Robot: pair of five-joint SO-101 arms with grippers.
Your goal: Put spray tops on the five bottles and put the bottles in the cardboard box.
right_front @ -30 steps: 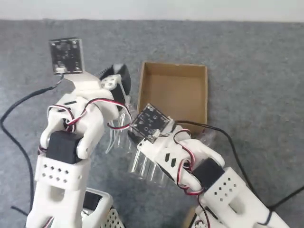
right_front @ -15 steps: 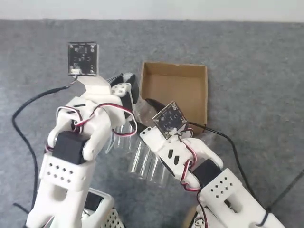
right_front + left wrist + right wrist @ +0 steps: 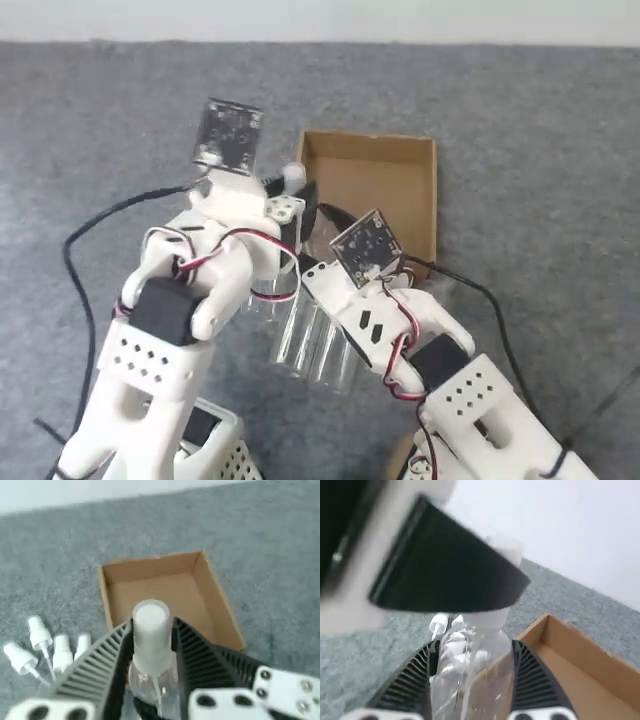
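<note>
We see the left claw (image 3: pixel 151 627) closed on the white spray top (image 3: pixel 150 612) of a clear bottle (image 3: pixel 143 680). The right claw (image 3: pixel 472 652) clamps the same bottle's body just beneath it. The cardboard box (image 3: pixel 150 561) lies just beyond both claws. Loose spray tops (image 3: pixel 50 647) lie on the grey worktop (image 3: pixel 260 555) beside the left claw, and spare bottles (image 3: pixel 315 345) lie below the two claws.
</note>
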